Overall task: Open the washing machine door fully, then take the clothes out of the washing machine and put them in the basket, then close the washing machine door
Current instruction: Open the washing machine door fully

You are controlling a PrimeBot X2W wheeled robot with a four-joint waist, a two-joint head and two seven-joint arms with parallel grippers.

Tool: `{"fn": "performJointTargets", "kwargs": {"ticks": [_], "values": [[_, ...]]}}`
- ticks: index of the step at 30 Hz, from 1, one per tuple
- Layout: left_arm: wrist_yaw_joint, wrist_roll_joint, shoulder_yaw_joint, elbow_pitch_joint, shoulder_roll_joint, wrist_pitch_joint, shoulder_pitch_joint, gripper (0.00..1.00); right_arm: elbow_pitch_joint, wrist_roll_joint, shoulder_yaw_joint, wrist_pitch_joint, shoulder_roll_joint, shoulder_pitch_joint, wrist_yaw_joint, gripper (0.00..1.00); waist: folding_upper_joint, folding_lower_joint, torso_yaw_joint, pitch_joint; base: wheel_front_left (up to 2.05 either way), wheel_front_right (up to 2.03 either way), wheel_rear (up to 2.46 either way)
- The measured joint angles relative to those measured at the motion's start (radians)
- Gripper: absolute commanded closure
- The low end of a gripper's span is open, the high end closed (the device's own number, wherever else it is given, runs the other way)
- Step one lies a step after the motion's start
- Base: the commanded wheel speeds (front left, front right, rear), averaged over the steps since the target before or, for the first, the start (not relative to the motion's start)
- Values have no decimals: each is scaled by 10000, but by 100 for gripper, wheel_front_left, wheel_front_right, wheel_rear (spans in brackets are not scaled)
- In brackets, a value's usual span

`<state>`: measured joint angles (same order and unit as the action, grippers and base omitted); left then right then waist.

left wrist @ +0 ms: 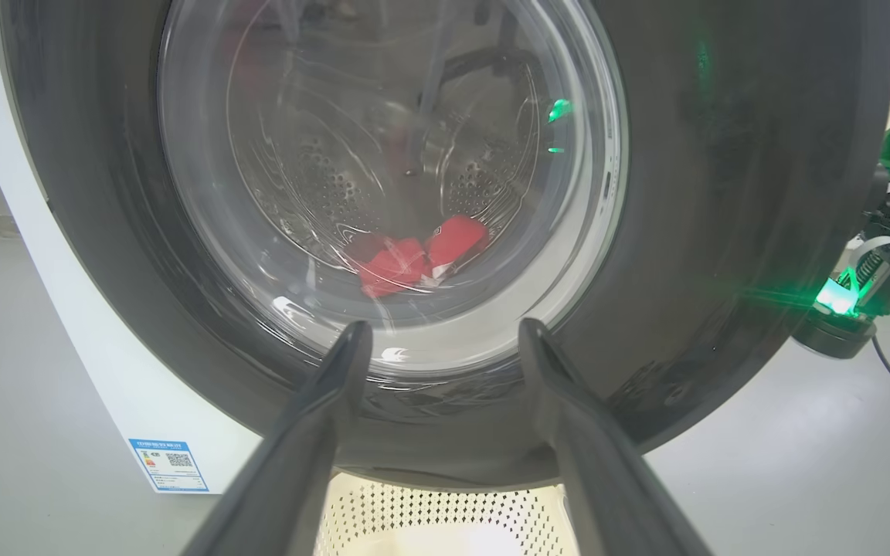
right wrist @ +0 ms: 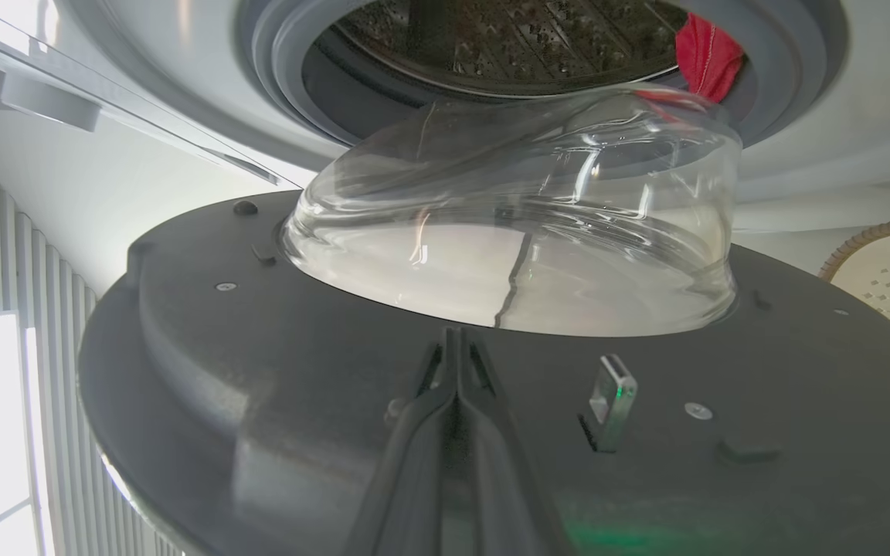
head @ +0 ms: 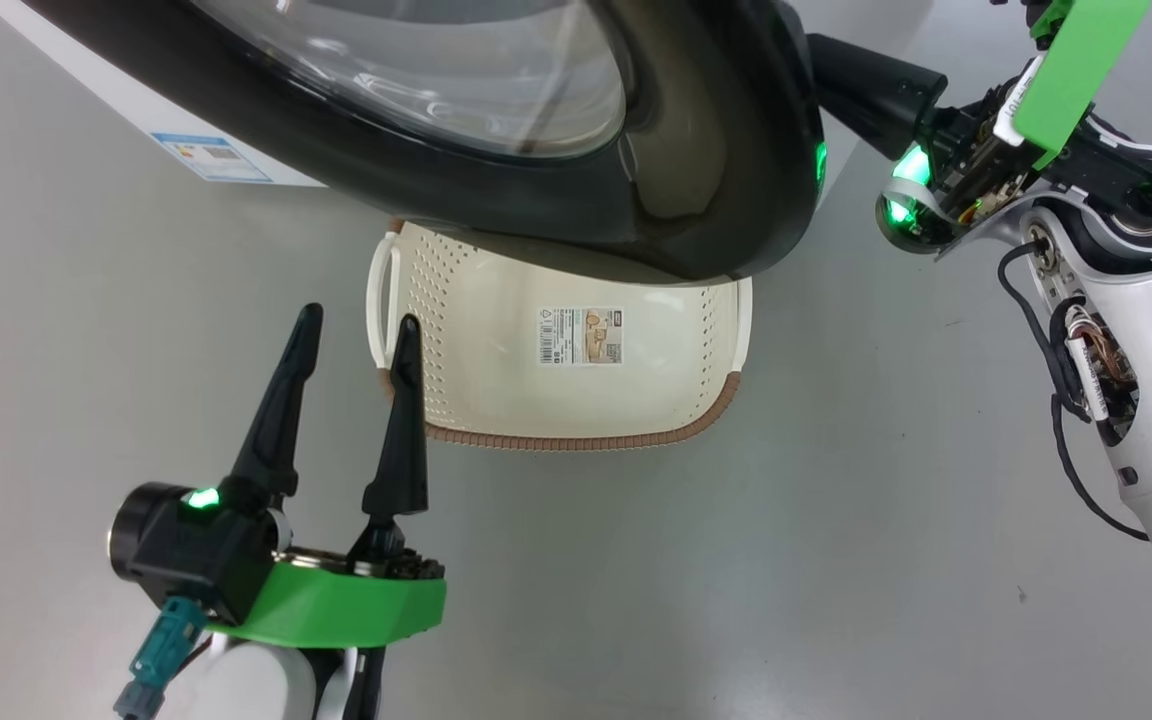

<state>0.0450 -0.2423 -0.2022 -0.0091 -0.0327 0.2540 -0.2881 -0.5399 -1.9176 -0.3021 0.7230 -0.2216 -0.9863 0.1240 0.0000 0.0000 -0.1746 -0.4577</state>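
The washing machine door (head: 716, 180), glossy black with a clear bulging window (left wrist: 383, 177), stands partly open over the basket (head: 556, 400). Seen through the glass, red clothes (left wrist: 414, 259) lie in the drum; one red piece (right wrist: 708, 62) sits at the grey rubber ring (right wrist: 283, 62). My right gripper (right wrist: 453, 336) is shut, with nothing held, and its tips rest against the door's grey inner face just below the glass bowl (right wrist: 514, 232). In the head view, the right gripper (head: 826, 60) reaches behind the door's free edge. My left gripper (head: 357, 320) is open, in front of the door and beside the basket's left end.
The white washing machine (left wrist: 90, 371) carries a blue label sticker (left wrist: 169, 463) low on its front. A metal latch hook (right wrist: 611, 401) juts from the door's inner face. Bare grey floor (head: 836, 560) lies around the cream basket (left wrist: 445, 510), which holds nothing visible.
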Motion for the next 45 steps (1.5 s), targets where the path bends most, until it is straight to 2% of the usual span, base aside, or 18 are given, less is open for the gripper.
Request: {"fn": "performJointTargets", "kwargs": {"ticks": [6, 27, 45], "values": [[2, 0, 38, 29, 0, 0, 4, 0, 286, -178, -349, -13, -128, 71, -2, 100, 0, 0, -25, 183, 0, 0, 0], [176, -234, 94, 265, -2, -2, 565, 0, 1095, -882, -1680, -610, -449, 1764, -2, 100, 0, 0, -327, 1550, 0, 0, 0], [251, -309, 249, 924, -29, -2, 1528, 0, 1390, -1553, -3348, -1074, -639, 2933, -2, 100, 0, 0, -1502, 2925, 0, 0, 0]]}}
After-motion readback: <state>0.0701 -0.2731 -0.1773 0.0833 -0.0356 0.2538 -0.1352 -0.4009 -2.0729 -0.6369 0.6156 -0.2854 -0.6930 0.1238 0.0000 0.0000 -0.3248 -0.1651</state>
